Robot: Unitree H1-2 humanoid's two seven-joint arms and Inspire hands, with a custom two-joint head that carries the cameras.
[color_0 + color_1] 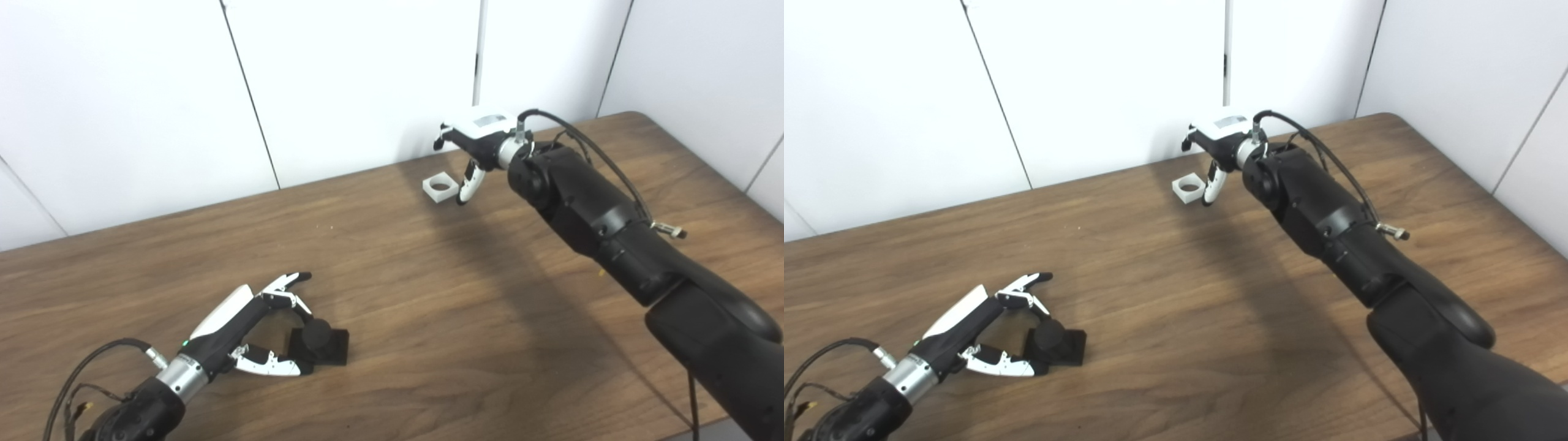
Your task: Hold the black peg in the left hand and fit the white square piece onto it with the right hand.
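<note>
The black peg (320, 343), a round stub on a square black base, rests on the wooden table at the front left. My left hand (257, 331) lies low beside it, fingers apart, with the thumb (278, 366) by the near edge of the base and the other fingers curled over its far side; I see no firm hold. The white square piece (440, 187), with a round hole, lies on the table at the back near the wall. My right hand (471, 150) hovers just over and right of it, open, with its thumb tip beside the piece's right edge.
The brown wooden table (429, 294) runs across the view, with white wall panels close behind it. Its rounded far right corner (637, 116) is near my right arm. Cables hang from both forearms.
</note>
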